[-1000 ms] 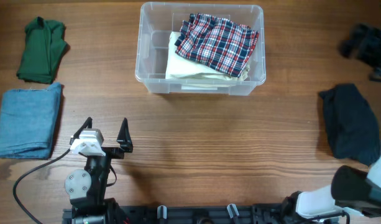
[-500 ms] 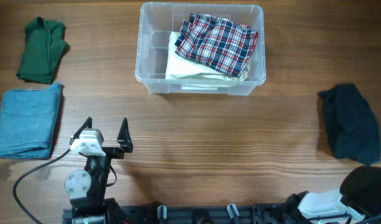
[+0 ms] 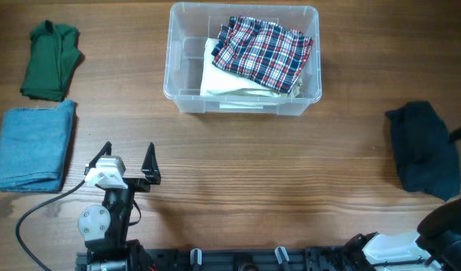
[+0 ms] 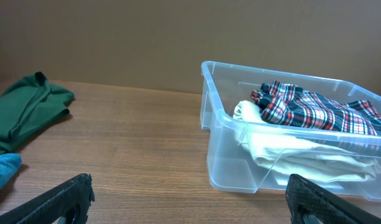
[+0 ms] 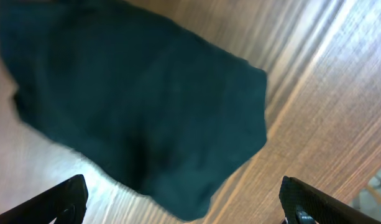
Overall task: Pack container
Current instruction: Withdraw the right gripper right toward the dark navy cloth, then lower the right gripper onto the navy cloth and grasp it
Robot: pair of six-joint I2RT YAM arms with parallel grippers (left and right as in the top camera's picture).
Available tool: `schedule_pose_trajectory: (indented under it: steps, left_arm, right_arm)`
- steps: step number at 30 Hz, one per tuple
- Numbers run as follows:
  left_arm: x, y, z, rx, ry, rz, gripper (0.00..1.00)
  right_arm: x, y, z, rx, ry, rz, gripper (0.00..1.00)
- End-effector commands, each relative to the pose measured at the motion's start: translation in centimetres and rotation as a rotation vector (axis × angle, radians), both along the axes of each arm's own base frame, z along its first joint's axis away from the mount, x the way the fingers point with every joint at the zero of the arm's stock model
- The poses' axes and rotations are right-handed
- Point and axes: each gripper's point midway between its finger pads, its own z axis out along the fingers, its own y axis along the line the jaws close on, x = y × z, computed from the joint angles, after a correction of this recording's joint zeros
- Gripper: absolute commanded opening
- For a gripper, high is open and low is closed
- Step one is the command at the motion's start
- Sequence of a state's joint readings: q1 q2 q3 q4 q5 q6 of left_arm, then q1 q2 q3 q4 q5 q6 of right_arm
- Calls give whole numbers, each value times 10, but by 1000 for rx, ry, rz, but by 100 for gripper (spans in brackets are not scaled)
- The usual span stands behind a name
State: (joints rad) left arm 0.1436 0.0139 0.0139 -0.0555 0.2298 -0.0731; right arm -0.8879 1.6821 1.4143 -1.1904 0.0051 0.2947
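The clear container [image 3: 183, 75] stands at the back centre and holds a plaid garment [image 3: 264, 49] on top of a cream one [image 3: 222, 75]. It also shows in the left wrist view [image 4: 221, 68]. My left gripper [image 3: 127, 162] is open and empty near the front left, well short of the container; its fingers [image 4: 72, 193] frame bare table. My right gripper [image 5: 184, 199] is open and empty, hovering above a dark garment [image 5: 134, 93] that lies at the right [image 3: 422, 147]. Only a sliver of this gripper shows at the overhead view's right edge.
A folded green garment [image 3: 51, 60] lies at the back left, with a folded blue one [image 3: 34, 147] in front of it. The right arm's base [image 3: 441, 229] fills the front right corner.
My right gripper has moved from the back right corner down the right edge to over the dark garment. The left arm and the garments have not moved.
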Motion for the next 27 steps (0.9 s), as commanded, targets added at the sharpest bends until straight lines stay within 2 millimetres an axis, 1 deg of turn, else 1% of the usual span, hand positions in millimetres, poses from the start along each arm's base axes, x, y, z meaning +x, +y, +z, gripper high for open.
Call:
schedule_pose_trajectory:
  steps: [1, 6, 12, 18, 20, 22, 27]
  left_arm:
    - [0, 3, -2, -13, 2, 16, 100]
    - [0, 3, -2, -13, 2, 16, 100]
    - [0, 3, -2, -13, 2, 16, 100]
    - [0, 3, -2, -13, 2, 16, 100]
    - [0, 3, -2, -13, 2, 16, 100]
    - [0, 3, -2, -12, 2, 16, 100]
    - [0, 3, -2, -13, 2, 16, 100]
  right_arm:
    - [-20, -14, -13, -2, 4, -94, 100]
    - [-26, -18, -34, 8, -31, -131, 100]
    - [-30, -14, -61, 7, -34, -144, 100]
    - [-30, -14, -64, 7, -37, -160, 100]
    - [-32, -12, -66, 13, -32, -162, 100]
    - [-35, -7, -72, 28, -22, -170, 100]
    - [-46, 11, -95, 68, 5, -210, 100]
